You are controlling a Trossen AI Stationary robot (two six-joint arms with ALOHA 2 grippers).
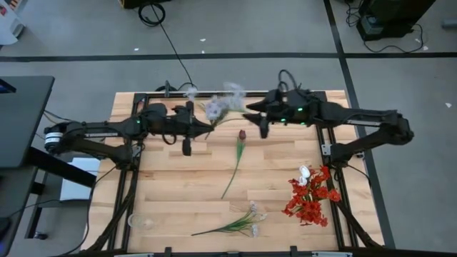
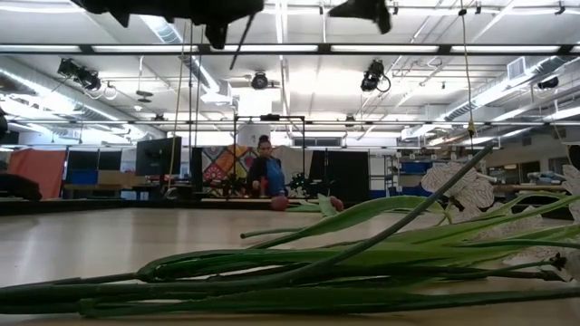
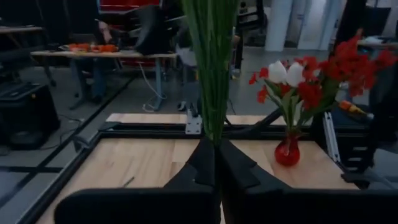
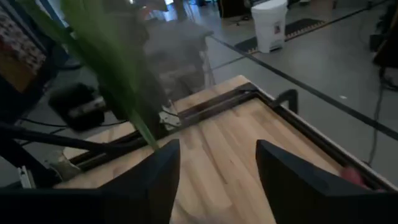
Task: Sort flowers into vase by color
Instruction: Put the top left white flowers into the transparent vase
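Observation:
My left gripper (image 1: pixel 208 127) is over the table's far middle, shut on a white blossom spray (image 1: pixel 216 108) whose green stems (image 3: pixel 211 68) rise in front of its wrist camera. My right gripper (image 1: pixel 248 108) hovers open just right of that spray; the blurred stems (image 4: pixel 115 74) pass close by one of its fingers. A dark maroon tulip (image 1: pixel 241 135) lies on the table along its stem. Another white spray (image 1: pixel 244 221) lies flat near the near edge. A red vase (image 3: pixel 287 152) at the right holds red blooms and white tulips (image 1: pixel 310 194). My left gripper pinches the spray's bundled green stems near their lower end (image 3: pixel 215 138) between its two shut fingers. The fingers reach level from the table's left and lie across the stems. The spray stands roughly upright above them, lifted clear of the table.
A small clear glass object (image 1: pixel 141 222) sits at the near left corner. The black frame rail (image 1: pixel 214 95) runs along the far edge. Bare wood (image 1: pixel 171 185) lies left of the tulip stem. In the low view a person (image 2: pixel 265 172) stands far behind the table.

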